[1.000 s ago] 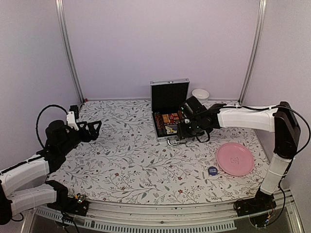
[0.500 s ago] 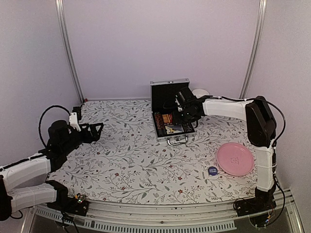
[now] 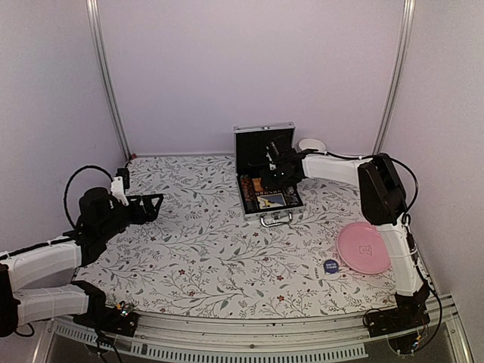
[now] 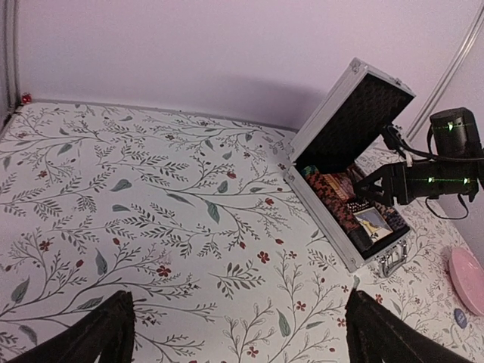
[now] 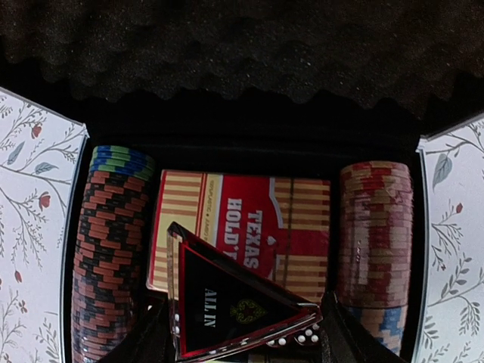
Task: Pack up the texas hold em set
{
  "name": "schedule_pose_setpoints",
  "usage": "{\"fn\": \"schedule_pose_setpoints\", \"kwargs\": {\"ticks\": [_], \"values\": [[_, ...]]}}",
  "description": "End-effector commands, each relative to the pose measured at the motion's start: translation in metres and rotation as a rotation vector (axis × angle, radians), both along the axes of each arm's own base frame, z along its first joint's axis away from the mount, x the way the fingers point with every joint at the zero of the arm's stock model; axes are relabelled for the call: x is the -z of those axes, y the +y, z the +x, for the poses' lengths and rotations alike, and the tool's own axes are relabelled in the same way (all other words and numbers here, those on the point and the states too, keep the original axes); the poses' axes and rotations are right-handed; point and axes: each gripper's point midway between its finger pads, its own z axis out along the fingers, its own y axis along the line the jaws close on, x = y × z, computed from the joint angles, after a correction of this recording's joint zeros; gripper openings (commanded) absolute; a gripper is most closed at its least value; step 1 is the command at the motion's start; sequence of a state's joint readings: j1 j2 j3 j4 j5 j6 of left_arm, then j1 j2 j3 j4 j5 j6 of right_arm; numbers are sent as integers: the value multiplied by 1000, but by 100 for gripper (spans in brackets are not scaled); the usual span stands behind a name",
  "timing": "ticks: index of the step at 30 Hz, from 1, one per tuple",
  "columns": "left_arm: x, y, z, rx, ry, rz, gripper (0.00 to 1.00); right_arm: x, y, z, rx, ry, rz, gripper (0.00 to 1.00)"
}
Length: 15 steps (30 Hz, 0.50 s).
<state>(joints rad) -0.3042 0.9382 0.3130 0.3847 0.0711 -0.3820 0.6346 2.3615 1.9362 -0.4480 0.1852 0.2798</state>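
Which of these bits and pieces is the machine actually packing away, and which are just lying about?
Part of the job:
silver case
chip stacks
Texas Hold'em card box
black triangle
blue disc, not yet packed

Just lying about:
pink plate
white bowl

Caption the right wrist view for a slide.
Right gripper holds the black triangle over the card deck between chip stacks.

plain pale lilac walls (image 3: 249, 68) enclose the table (image 3: 204, 257) on three sides. table cover is white with a floral print. two aluminium uprights (image 3: 107, 83) stand at the rear corners; lighting is even.
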Motion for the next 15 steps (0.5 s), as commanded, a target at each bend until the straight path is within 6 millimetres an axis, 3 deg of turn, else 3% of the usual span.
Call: {"fn": "schedule_pose_setpoints", "kwargs": {"ticks": [1,15], "values": [[-5,0,3,1,-15,-25,97,-1,9,17,14,-19,50,54],[-5,-2,4,11,-14,-31,97,21,8,23,38,7,53,58]]}}
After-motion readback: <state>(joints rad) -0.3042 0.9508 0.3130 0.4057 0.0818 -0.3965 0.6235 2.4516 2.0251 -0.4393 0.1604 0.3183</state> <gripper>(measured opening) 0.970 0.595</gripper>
